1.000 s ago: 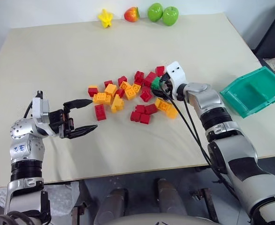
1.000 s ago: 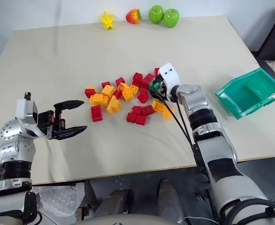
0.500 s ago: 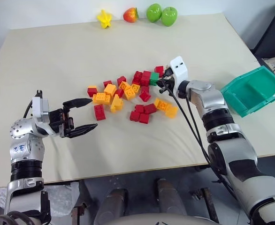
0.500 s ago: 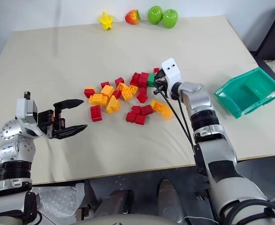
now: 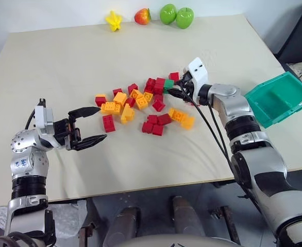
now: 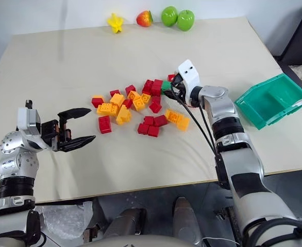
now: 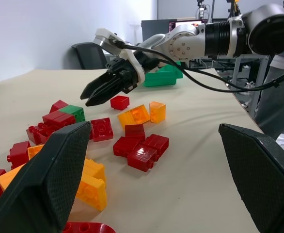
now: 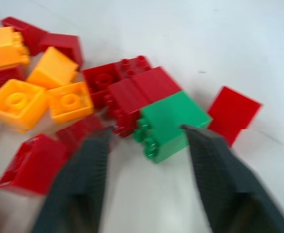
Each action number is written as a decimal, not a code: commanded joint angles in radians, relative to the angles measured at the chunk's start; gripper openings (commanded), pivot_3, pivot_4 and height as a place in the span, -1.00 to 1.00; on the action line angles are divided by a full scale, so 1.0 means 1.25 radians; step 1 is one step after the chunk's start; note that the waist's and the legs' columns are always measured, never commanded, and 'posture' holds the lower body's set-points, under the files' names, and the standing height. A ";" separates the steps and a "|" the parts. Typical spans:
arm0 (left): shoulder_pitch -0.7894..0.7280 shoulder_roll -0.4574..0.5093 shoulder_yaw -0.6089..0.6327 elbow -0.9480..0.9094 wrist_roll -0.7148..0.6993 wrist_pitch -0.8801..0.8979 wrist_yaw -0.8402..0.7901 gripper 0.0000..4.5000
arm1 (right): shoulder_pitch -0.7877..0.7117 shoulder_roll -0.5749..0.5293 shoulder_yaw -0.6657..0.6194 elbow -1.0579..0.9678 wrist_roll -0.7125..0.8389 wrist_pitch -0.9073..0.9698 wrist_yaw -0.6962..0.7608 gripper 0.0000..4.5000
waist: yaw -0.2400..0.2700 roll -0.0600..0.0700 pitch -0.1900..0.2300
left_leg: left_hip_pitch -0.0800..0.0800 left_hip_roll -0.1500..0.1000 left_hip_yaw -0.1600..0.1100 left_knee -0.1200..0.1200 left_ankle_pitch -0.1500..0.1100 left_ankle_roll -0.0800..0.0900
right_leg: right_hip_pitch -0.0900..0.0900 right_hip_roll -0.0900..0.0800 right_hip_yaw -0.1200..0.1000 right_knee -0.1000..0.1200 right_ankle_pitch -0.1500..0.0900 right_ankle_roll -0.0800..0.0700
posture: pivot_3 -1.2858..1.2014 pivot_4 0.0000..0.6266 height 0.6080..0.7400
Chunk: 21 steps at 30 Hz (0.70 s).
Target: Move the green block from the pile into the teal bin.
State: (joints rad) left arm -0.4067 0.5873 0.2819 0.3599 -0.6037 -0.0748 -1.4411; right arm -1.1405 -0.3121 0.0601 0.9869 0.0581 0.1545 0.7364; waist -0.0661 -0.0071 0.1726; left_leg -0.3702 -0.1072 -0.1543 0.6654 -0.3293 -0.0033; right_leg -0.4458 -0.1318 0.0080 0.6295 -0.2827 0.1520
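Your right gripper hangs with fingers apart, empty, just above the green block, which lies on the table at the pile's two-o'clock edge. Teal bin at three o'clock. Your left gripper gapes wide, empty.

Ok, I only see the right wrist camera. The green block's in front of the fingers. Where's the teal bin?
Observer: The teal bin sits at the table's right edge, far right of the pile.
Operator: Is the block picked up?
Observer: No. The green block lies on the table against red bricks, with the right gripper open close above it.
Operator: And the other hand?
Observer: The left gripper hangs open left of the pile, holding nothing.
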 commanded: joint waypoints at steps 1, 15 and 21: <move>0.018 0.003 0.027 -0.039 -0.021 -0.008 0.010 1.00 | -0.037 0.012 -0.025 0.040 0.001 -0.047 -0.032 0.57 | -0.002 0.000 0.000 | 0.000 0.000 0.000 0.000 0.000 0.000 | 0.000 0.000 0.000 0.000 0.000 0.000 | 0.03 -0.52 1.00; 0.079 0.009 0.053 -0.108 -0.030 0.003 0.050 1.00 | -0.103 0.101 -0.082 0.221 -0.009 -0.045 -0.233 0.98 | -0.019 0.000 0.000 | 0.000 0.000 0.000 0.000 0.000 0.000 | 0.000 0.000 0.000 0.001 0.000 0.000 | 0.03 -0.52 1.00; 0.098 0.010 0.060 -0.129 -0.035 0.007 0.064 1.00 | -0.116 0.132 -0.110 0.246 -0.008 -0.058 -0.300 0.98 | -0.017 0.000 0.000 | 0.000 0.000 0.000 0.001 0.000 0.000 | 0.000 0.000 0.001 0.001 0.000 0.000 | 0.03 -0.52 1.00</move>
State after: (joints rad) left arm -0.2935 0.5896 0.3373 0.2386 -0.6259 -0.0660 -1.3671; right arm -1.2506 -0.1577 -0.0581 1.3026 0.0463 0.0971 0.3865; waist -0.0877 -0.0067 0.1724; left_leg -0.3699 -0.1074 -0.1544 0.6663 -0.3292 -0.0035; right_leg -0.4458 -0.1319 0.0087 0.6315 -0.2827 0.1519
